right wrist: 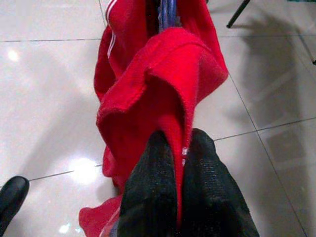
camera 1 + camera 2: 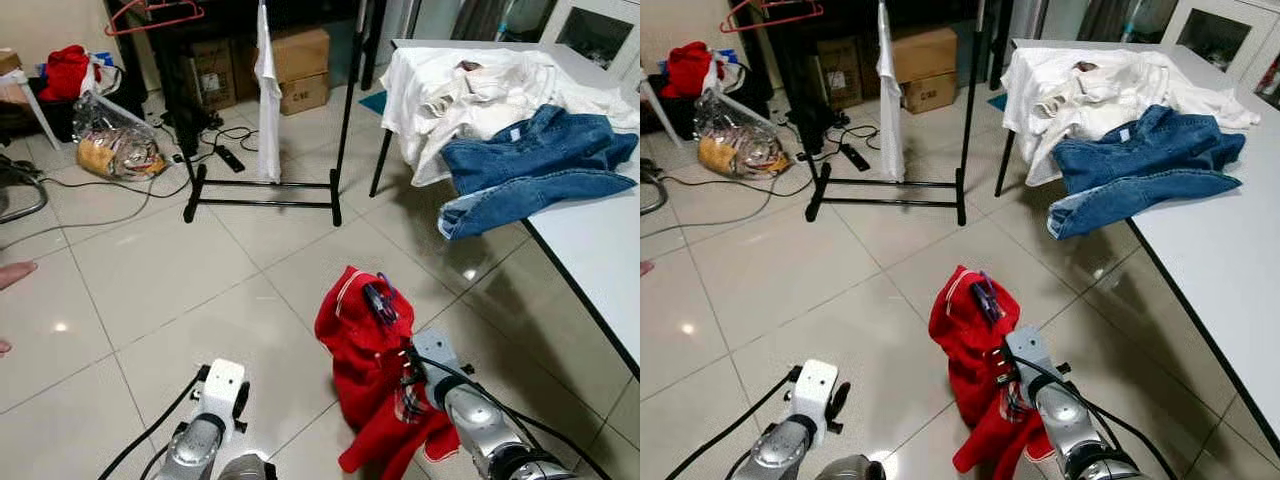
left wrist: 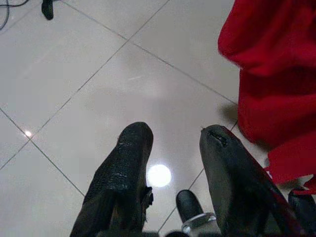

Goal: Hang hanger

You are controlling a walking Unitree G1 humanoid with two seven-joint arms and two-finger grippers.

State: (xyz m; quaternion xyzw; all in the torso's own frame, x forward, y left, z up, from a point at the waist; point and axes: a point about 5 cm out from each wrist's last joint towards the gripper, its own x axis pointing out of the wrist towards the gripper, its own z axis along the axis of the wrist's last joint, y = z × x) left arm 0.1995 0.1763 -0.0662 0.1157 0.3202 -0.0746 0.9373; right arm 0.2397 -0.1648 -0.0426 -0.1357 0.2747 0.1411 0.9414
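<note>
Below, our right gripper (image 1: 180, 148) carries a red garment (image 2: 365, 335) on a blue hanger (image 2: 380, 300).
Its jaws are pressed together on a fold of the cloth, which drapes ahead of and beneath them above the tiled floor (image 2: 200, 270). Our left gripper (image 3: 170, 140) hangs alongside, jaws spread around nothing; the black clothes rack (image 2: 265, 195) stands well beyond.

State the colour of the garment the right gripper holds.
Red garment with white stripes at the collar, pinched in the right gripper; clearest in the right wrist view.
</note>
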